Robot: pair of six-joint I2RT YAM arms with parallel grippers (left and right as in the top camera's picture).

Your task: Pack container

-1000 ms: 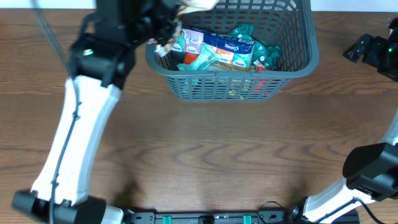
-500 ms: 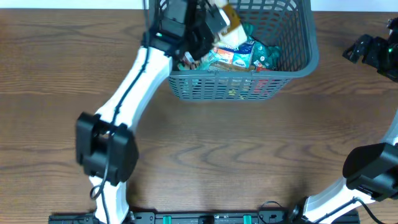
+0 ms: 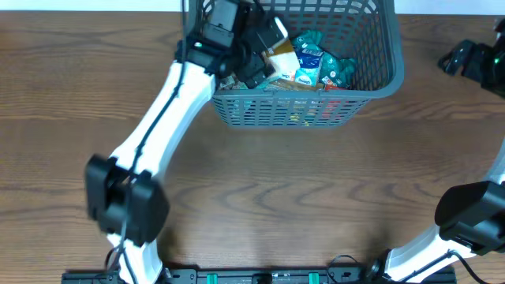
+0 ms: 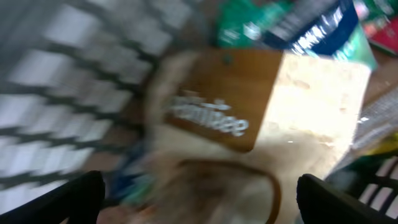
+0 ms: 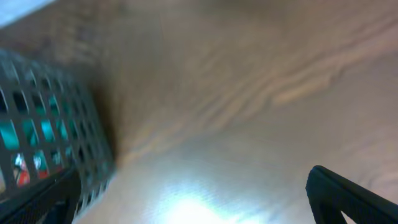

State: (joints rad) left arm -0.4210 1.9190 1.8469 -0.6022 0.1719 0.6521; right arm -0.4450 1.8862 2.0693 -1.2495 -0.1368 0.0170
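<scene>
The container (image 3: 316,110), a dark grey slotted basket, stands at the back centre of the table and holds several teal, blue and white packets (image 3: 319,67). My left gripper (image 3: 262,49) hangs over its left part. In the left wrist view the left gripper (image 4: 199,208) is open, its dark fingertips (image 4: 65,199) far apart at the frame's lower corners. A brown and cream packet (image 4: 267,106) lies just below them, blurred, on the other packets (image 4: 311,31); from overhead this packet (image 3: 282,60) rests in the basket. My right gripper (image 5: 199,205) is open above bare table beside the container (image 5: 43,137).
The right arm's wrist (image 3: 473,63) sits at the table's far right edge, right of the basket. The wooden table (image 3: 276,189) stretches in front of the basket. The left arm's white links (image 3: 150,142) slant across the left half.
The left arm swung right over the basket carrying the brown and cream packet. Its jaws have sprung apart and the packet has dropped onto the other packets. The right arm has begun to move.
</scene>
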